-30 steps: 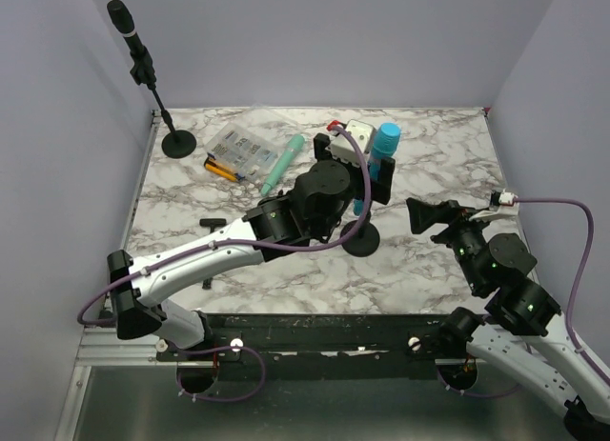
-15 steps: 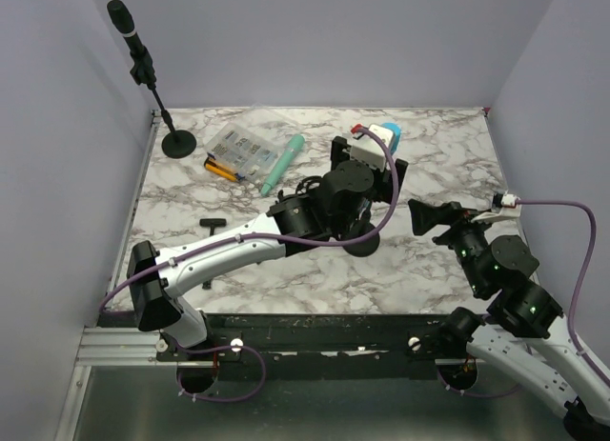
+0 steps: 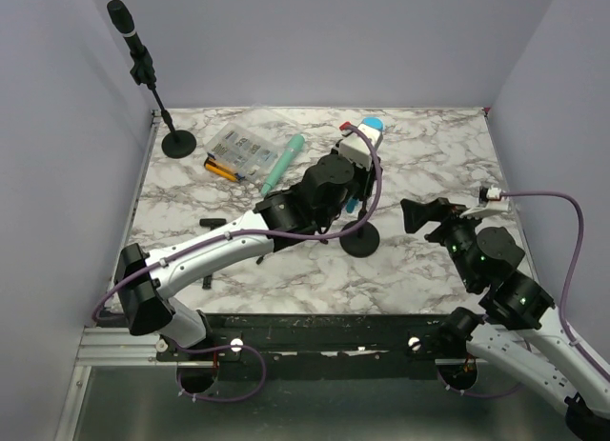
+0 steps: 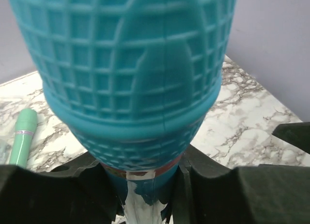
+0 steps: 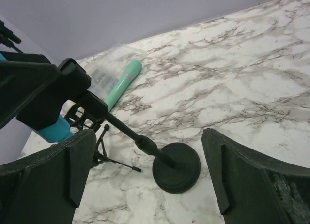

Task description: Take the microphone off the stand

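My left gripper [image 3: 355, 179] is pinched shut on the turquoise, grid-textured microphone [image 4: 131, 74] just under its head, and the mic sits atop the black round-based stand [image 5: 177, 166] mid-table. My right gripper [image 5: 147, 151] hangs spread wide near the stand's base, touching nothing.

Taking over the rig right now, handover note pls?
Left claw: shut on the teal mesh-head microphone, just under its head.
Right claw: open, empty, beside the black round-base stand.
Done: the microphone is grasped.
To do: pull the microphone free of the stand; it does not look lifted off yet.
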Controlling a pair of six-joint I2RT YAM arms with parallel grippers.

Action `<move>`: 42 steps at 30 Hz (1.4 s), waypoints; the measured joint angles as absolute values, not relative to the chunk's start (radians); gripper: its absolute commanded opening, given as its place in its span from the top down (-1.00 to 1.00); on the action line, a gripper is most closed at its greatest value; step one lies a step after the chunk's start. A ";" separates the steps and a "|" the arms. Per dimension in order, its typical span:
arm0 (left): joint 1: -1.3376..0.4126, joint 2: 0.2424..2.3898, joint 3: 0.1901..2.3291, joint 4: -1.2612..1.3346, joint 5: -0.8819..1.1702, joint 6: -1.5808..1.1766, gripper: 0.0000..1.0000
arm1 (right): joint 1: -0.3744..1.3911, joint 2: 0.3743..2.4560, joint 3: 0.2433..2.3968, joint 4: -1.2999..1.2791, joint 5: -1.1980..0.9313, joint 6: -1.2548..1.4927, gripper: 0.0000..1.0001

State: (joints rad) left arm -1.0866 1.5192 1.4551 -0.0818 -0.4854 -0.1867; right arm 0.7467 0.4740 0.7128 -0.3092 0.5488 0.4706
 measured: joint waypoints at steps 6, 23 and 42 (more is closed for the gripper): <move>-1.053 1.456 1.403 -0.088 -0.360 -0.162 1.00 | 0.747 0.525 0.714 -0.309 0.533 0.455 -1.00; -0.944 1.301 1.319 -0.200 0.096 -0.014 1.00 | 0.747 0.562 0.758 -0.317 0.348 0.336 -0.95; -0.909 1.215 1.279 -0.284 0.375 0.149 0.64 | 0.747 0.741 0.817 -0.276 -0.240 0.208 -0.94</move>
State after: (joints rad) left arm -0.9089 1.2148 1.2785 -0.2836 0.3752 0.1486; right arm 0.7471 0.7410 0.8165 -0.2760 -0.2401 0.2085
